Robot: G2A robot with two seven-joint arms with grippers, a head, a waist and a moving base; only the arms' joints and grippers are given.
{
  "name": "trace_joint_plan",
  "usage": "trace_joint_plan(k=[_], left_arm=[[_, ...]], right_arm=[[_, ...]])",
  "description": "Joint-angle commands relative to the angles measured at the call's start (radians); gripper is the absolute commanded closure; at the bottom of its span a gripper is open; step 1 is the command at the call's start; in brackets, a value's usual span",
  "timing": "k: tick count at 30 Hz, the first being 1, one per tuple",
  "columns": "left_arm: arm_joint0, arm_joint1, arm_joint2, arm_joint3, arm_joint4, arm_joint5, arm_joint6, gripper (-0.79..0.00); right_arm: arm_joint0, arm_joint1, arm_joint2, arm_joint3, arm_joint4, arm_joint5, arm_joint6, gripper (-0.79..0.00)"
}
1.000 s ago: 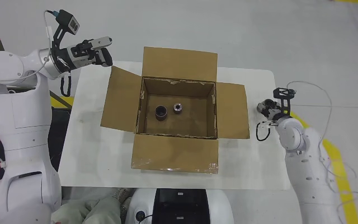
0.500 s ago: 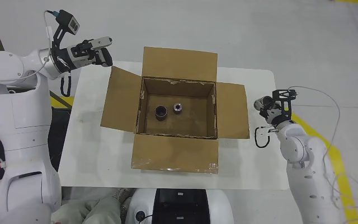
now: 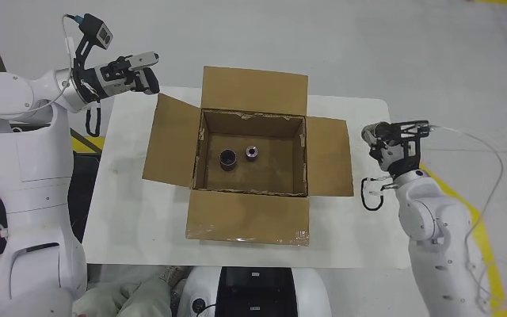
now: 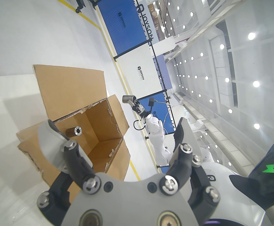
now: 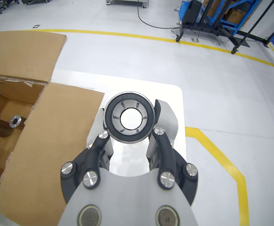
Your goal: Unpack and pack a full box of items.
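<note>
An open cardboard box (image 3: 249, 214) sits mid-table with its flaps spread. On its floor lie a dark metal cylinder (image 3: 228, 160) and a smaller silver one (image 3: 252, 152). My right gripper (image 3: 379, 135) hovers over the table's right edge, just beyond the right flap (image 5: 53, 128), shut on a hollow metal cylinder (image 5: 129, 117) with a black rim. My left gripper (image 3: 142, 71) is raised past the table's far-left corner, open and empty, its fingers (image 4: 49, 137) spread wide. From the left wrist view I see into the box (image 4: 70, 89) and one cylinder (image 4: 73, 131) inside.
The white table (image 3: 127, 206) has bare strips left of the box, in front of it and right of it. Yellow floor lines (image 5: 214, 149) run beyond the table's right edge. A blue cart (image 5: 214, 19) stands far off on the floor.
My right gripper has risen and swung toward the table's far side with the hollow cylinder held in it, its wrist turning. The left arm has stayed still.
</note>
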Motion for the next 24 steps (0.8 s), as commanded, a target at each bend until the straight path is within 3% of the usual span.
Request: trace_joint_plan(k=[1,12,24], left_arm=[[0.0,0.0,0.0,0.0,0.0,0.0,0.0,-0.785],[0.0,0.0,0.0,0.0,0.0,0.0,0.0,-0.785],[0.0,0.0,0.0,0.0,0.0,0.0,0.0,-0.785]], right_arm=[[0.0,-0.001,-0.015,-0.029,-0.007,-0.008,-0.007,0.0],[0.063,-0.009,-0.17,-0.111,-0.024,-0.079,0.024,0.0],[0.168,-0.027,-0.353,-0.081,-0.06,-0.091,0.089,0.0]])
